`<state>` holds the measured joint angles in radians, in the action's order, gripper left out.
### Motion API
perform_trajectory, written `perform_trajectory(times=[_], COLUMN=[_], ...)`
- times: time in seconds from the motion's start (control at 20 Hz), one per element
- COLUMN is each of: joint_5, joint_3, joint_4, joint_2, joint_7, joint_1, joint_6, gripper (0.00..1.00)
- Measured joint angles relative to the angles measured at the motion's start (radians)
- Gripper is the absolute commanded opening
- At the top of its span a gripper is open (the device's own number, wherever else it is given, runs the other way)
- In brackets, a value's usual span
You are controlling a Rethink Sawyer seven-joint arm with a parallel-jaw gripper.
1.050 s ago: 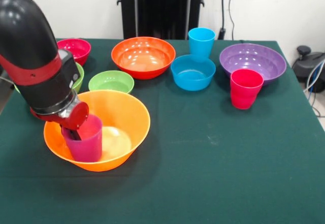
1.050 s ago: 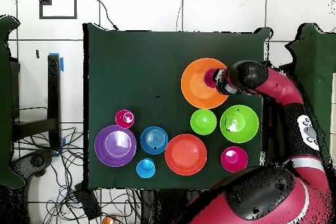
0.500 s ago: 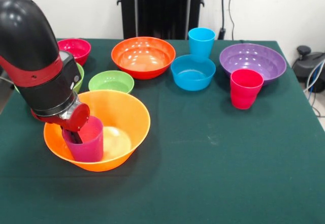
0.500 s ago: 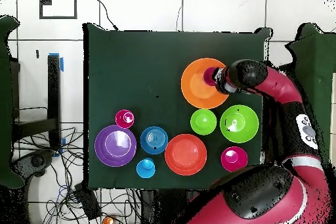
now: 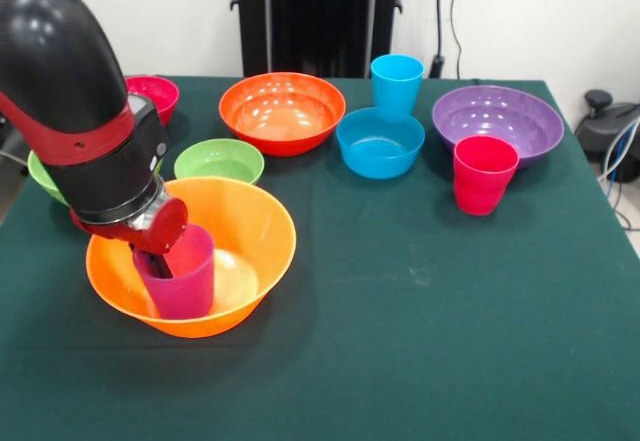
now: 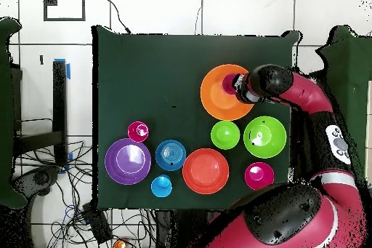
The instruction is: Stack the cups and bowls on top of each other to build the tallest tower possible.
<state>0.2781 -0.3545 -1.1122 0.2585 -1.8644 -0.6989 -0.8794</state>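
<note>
The purple-magenta cup stands upright inside the large orange bowl, in its left part. My gripper reaches down into it, shut on the cup's wall with one finger inside. From overhead the cup sits near the orange bowl's middle under the gripper. Loose on the table are the sky blue cup, red-pink cup, blue bowl, red-orange bowl, purple bowl and small lime green bowl.
A pink-red small bowl and a large lime green bowl sit behind my arm, partly hidden. The green table cloth stretches bare to the right of the orange bowl. Cables hang past the table's right edge.
The gripper and the purple-magenta cup have shifted slightly right in the front view, toward the orange bowl's middle. Everything else stays put.
</note>
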Motion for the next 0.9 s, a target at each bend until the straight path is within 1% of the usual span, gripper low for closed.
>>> perform_trajectory(times=[0.3,0.9], joint_5=[-0.008,-0.011], joint_3=[0.0,0.008], joint_4=[-0.026,-0.057], joint_2=[0.035,0.061], joint_7=[0.0,0.0], joint_1=[0.02,0.03], joint_6=[0.0,0.0], gripper=[0.0,0.0])
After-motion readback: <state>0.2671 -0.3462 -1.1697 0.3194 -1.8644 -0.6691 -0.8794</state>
